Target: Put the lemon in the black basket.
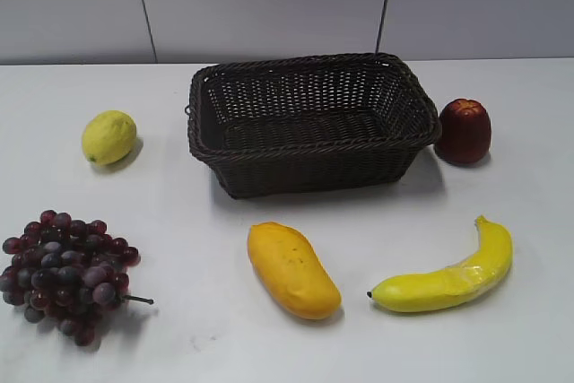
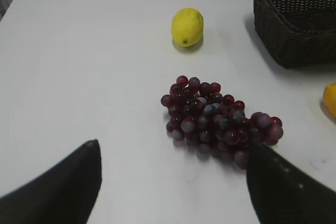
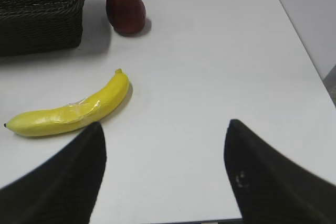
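With the lemon (image 1: pixel 108 137) lying left of the empty black basket (image 1: pixel 309 163), well apart, the spread-open left hand (image 2: pixel 173 182) is best guided past the grapes (image 2: pixel 220 124) beforehand.

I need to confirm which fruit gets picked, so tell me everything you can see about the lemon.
The small pale greenish-yellow oval lemon has finely dimpled skin and a nubby tip with a dark speck, which faces the left wrist camera. It looks whole and unmarked. It lies on its side on the white table, left of the dark woven wicker basket and beyond the bunch of dark red grapes. Nothing touches it but the table; neither gripper is near it.
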`<state>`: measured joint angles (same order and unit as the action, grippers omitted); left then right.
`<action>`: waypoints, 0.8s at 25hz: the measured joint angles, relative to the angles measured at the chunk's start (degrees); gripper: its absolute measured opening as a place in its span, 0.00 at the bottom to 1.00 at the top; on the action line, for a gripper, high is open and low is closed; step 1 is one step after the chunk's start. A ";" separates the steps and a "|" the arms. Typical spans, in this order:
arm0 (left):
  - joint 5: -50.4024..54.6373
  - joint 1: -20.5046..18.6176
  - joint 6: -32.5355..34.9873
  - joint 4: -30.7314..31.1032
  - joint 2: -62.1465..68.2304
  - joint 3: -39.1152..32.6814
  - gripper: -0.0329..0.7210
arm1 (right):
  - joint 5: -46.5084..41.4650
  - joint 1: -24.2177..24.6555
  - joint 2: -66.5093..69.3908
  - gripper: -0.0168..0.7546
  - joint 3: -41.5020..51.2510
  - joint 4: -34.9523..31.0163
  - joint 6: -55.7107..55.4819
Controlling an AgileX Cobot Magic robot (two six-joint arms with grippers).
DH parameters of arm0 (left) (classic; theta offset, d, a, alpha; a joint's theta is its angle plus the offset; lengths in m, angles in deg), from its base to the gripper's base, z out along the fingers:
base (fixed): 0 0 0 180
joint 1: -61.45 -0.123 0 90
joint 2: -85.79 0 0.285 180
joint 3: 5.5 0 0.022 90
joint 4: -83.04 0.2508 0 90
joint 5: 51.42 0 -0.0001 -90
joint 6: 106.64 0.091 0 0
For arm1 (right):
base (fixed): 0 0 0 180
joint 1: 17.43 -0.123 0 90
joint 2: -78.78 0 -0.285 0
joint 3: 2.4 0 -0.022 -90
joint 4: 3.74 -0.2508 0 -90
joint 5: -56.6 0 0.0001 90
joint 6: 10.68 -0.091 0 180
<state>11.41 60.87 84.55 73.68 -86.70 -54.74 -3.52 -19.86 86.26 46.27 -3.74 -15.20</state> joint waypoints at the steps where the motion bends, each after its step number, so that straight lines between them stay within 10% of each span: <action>1: 0.00 0.00 0.00 0.00 0.00 0.00 0.93 | 0.00 0.00 0.00 0.76 0.00 0.00 0.00; 20: -0.04 0.00 0.00 -0.05 0.00 0.00 0.92 | 0.00 0.00 0.00 0.76 0.00 0.00 -0.06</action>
<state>11.37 60.87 84.55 73.63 -86.70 -54.74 -3.52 -19.86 86.26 46.27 -3.74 -15.27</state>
